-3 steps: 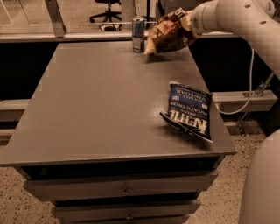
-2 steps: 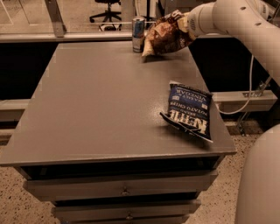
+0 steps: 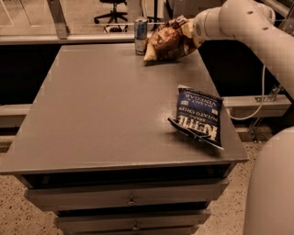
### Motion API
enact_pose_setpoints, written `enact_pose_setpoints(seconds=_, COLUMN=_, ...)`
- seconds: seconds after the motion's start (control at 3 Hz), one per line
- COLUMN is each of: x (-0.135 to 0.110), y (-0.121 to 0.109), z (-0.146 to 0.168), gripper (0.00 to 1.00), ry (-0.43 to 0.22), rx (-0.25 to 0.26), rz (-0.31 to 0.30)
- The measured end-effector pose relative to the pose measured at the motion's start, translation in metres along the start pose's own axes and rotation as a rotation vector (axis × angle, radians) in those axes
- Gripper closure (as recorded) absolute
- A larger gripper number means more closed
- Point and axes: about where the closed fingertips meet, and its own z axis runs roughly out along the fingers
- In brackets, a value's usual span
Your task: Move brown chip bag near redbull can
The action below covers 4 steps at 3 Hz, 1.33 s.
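It looked to me like an office or a robotics lab, not a home. The grey table (image 3: 105, 114) had shallow metal drawers (image 3: 128, 197) under its front edge and stood on a speckled hard floor (image 3: 14, 220). Beyond the far edge I could see the castor base of an office chair (image 3: 111, 11). A cable (image 3: 259, 98) hung just off the right edge, and the white arm (image 3: 257, 27) held my tool (image 3: 187, 28) over the far right corner.
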Motion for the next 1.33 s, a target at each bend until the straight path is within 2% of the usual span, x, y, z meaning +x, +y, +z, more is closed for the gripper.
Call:
enact_pose_setpoints(seconds=0.33, x=0.01, y=0.003, z=0.002, gripper=0.02, ry=0.017, rx=-0.014, rz=0.015)
enact_pose_setpoints(seconds=0.67, x=0.019, y=0.005, z=0.0, gripper=0.0, ry=0.036, rx=-0.023, rz=0.024)
enact_pose_setpoints(seconds=1.0, x=0.029, y=-0.006, z=-0.027, gripper=0.0, ry=0.036, rx=-0.008, rz=0.032)
enact_pose_setpoints(seconds=1.33, x=0.04, y=-0.024, z=-0.067, gripper=0.0, ry=-0.017, rx=-0.024, rz=0.062)
